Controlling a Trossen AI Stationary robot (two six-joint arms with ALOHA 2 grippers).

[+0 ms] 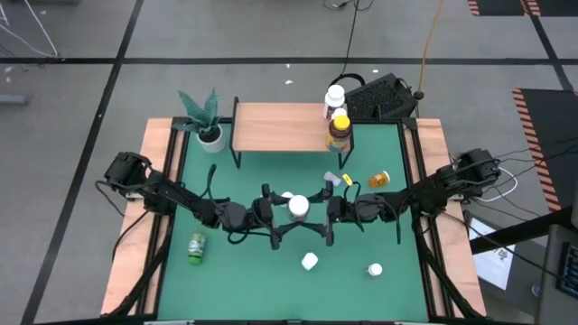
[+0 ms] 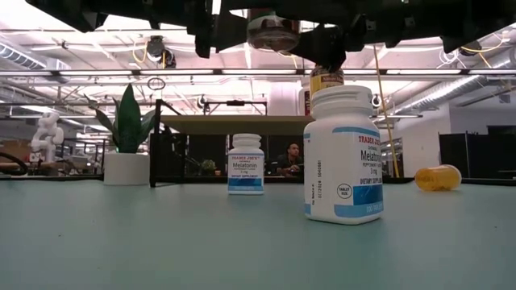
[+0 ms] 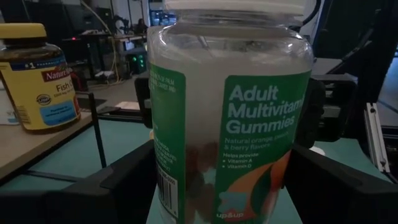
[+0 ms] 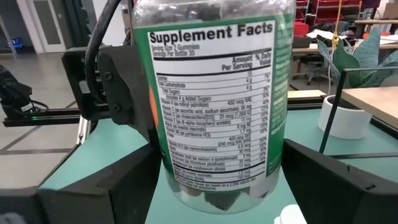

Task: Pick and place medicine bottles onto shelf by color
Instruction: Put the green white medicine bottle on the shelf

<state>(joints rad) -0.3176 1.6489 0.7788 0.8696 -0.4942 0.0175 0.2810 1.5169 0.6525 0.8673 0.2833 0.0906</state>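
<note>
A clear multivitamin gummies bottle (image 1: 298, 207) with a green label and white cap is up in the air over the middle of the table, near the top of the low view (image 2: 272, 32). My left gripper (image 1: 282, 213) comes at it from the table's left and my right gripper (image 1: 316, 213) from the right. Only my left gripper is shut on it; my right gripper is open around it. The light-wood shelf (image 1: 275, 126) stands at the far edge. A white bottle (image 1: 335, 95) and an amber yellow-capped bottle (image 1: 340, 132) stand on its right end. My left gripper has the gummies bottle's lower wall (image 3: 163, 180) between its two fingers (image 3: 118, 183), one on each side. They come in level from the table's left. The bottle stands upright and is lifted clear of the table. My right gripper has the same bottle's lower wall (image 4: 273, 180) between its two fingers (image 4: 329, 183), coming in level from the table's right. In the left wrist view its fingers (image 3: 144, 93) lie open on both sides of the upright bottle.
A green bottle (image 1: 196, 246) lies near the left rail and an orange one (image 1: 379, 179) lies toward the right. Two white bottles (image 1: 310, 262) (image 1: 375, 269) stand on the near half. A potted plant (image 1: 206, 117) stands left of the shelf.
</note>
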